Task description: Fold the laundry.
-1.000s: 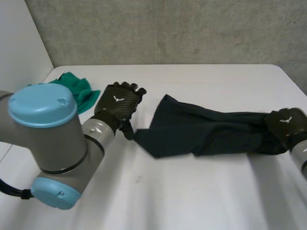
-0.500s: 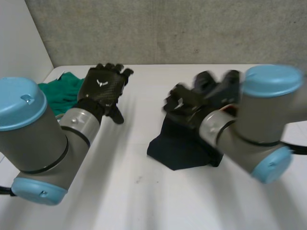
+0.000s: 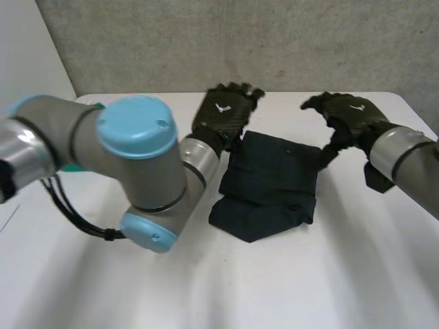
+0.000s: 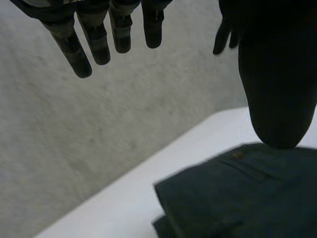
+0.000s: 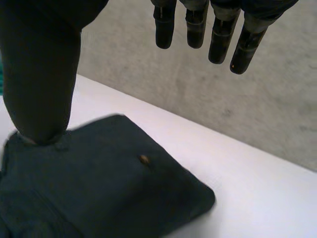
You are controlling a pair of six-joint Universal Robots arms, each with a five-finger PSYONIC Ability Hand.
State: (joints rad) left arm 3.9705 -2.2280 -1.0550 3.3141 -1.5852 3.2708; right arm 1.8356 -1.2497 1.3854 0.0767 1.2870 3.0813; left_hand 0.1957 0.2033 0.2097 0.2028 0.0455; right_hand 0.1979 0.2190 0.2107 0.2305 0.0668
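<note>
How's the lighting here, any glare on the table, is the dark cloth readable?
Head view: even light, no glare on the table, folds of the dark cloth readable. Left wrist view: the left hand is a dark mass against the grey wall. Right wrist view: the cloth's small button shows plainly.

The white desk (image 3: 274,288) carries one folded dark-blue garment (image 3: 271,185) near its middle, perhaps buttoned trousers.

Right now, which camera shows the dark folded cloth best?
The head view: the whole dark cloth lies folded on the table, with the left hand and right hand near its far corners. The left wrist view catches one corner by the thumb; the right wrist view shows a larger part with a small button.
</note>
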